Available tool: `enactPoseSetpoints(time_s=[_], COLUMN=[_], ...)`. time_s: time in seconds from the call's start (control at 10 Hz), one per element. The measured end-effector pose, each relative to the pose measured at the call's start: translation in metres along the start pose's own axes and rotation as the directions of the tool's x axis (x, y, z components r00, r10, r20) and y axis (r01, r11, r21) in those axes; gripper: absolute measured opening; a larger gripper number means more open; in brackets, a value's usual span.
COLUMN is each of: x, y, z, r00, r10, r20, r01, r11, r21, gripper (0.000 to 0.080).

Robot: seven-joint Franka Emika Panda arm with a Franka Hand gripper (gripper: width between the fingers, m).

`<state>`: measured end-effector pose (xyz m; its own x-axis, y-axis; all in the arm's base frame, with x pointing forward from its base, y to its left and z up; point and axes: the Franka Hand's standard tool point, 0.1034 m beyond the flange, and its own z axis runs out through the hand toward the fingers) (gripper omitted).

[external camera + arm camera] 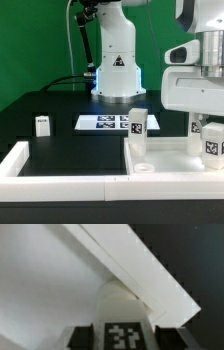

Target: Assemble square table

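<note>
Your jaws grip one leg upright, long axis vertical, over the table top at the exterior view's 4 o'clock. You have three legs: another stands at center, a third lies at 9 o'clock on the tabletop.

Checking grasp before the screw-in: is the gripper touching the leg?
Touching. Wrist view shows the gripper closed on the leg, black fingers against both sides of its tagged end.

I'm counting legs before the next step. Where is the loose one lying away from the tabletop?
The loose leg lies alone on the black surface at the exterior view's left, left of the marker board and behind the left wall bar.
</note>
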<state>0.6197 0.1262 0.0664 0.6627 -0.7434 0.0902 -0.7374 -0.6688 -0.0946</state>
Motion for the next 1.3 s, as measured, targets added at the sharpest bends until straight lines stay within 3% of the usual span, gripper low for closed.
enactPoseSetpoints(time_s=[0.2, 0.4, 0.5, 0.8, 0.9, 1.0, 1.1, 1.2, 1.3], x=[0.0025, 0.0013, 0.0021, 0.0042, 0.0039, 0.0039, 0.0052, 0.0061, 0.0087], y=[-0.0032, -0.0069, -0.0089, -0.0099, -0.0099, -0.0099, -0.0108, -0.011, -0.0101], z=[0.0004, 0.0019, 0.0037, 0.0042, 0.0045, 0.0045, 0.003, 0.0002, -0.0025], r00=[0.954, 0.796, 0.662, 0.499, 0.509, 0.528, 0.649, 0.795, 0.885], r10=[0.297, 0.6, 0.744, 0.862, 0.856, 0.844, 0.755, 0.6, 0.458], r20=[0.041, 0.078, 0.094, 0.092, 0.092, 0.093, 0.093, 0.09, 0.083], r01=[-0.296, -0.599, -0.744, -0.862, -0.857, -0.845, -0.758, -0.604, -0.463], r11=[0.955, 0.8, 0.667, 0.504, 0.514, 0.533, 0.652, 0.796, 0.884], r21=[-0.024, -0.03, -0.036, -0.047, -0.047, -0.045, -0.016, 0.029, 0.066], gripper=[0.0287, 0.0288, 0.0288, 0.0288, 0.0288, 0.0366, 0.0548, 0.0548, 0.0632])
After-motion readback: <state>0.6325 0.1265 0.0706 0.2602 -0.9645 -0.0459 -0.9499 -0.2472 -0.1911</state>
